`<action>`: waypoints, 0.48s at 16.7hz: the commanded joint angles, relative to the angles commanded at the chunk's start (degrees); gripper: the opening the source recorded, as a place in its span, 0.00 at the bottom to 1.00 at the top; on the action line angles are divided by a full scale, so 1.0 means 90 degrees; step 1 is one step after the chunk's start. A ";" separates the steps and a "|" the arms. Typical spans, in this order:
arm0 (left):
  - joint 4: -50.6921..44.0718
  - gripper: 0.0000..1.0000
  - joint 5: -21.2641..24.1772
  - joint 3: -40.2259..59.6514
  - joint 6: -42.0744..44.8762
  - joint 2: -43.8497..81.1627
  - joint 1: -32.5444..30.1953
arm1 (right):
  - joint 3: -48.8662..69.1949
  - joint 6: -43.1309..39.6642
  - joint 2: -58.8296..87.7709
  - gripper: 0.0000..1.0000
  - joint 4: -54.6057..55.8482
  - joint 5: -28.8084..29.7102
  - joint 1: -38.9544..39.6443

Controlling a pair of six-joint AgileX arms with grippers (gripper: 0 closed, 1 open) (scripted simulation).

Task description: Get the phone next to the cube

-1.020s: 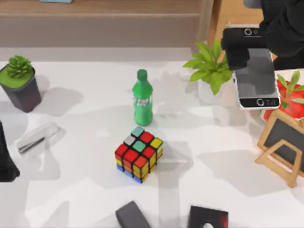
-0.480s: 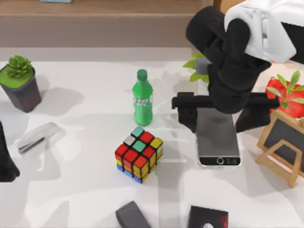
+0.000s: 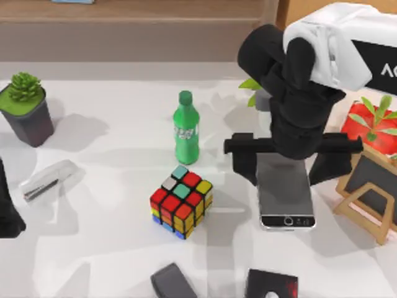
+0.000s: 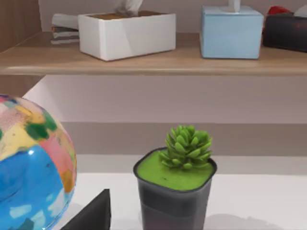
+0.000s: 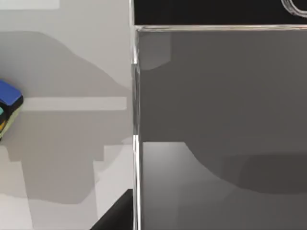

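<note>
The right jaws (image 3: 291, 162) hang over the upper end of the one phone (image 3: 285, 195), their two black fingers (image 3: 245, 162) spread wide to either side of it and gripping its edges. The phone is a flat rectangle with a glossy grey screen, a silver rim and a black bezel with a round button at the end farthest from the jaws; it is held level above the white table (image 3: 93, 248). In the right wrist view the phone (image 5: 216, 124) is seen close up, with a blue corner of the cube (image 5: 7, 103) off to one side.

The single cube (image 3: 181, 202), a black-framed 3x3 puzzle with red, yellow, green, orange and blue stickers, sits near the phone on the left, a strip of bare table between them. Beyond it stands one green plastic bottle (image 3: 185, 128).

Farther out are three potted plants, one of them a succulent (image 3: 25, 107) in a dark pot, a wooden easel frame (image 3: 366, 192), a dark grey block (image 3: 173, 282) and a black box (image 3: 271, 284) with a red mark.

The left arm (image 3: 7, 208) is parked at the table's left edge; I cannot tell how its jaws stand.
</note>
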 joint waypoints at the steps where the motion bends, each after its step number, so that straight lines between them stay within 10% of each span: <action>1: 0.0000 1.00 0.0000 0.0000 0.0000 0.0000 0.0000 | 0.0000 0.0000 0.0000 0.00 0.0000 0.0000 0.0000; 8: 0.0000 1.00 0.0000 0.0000 0.0000 0.0000 0.0000 | -0.0037 0.0020 -0.0028 0.00 0.0169 -0.0022 0.0115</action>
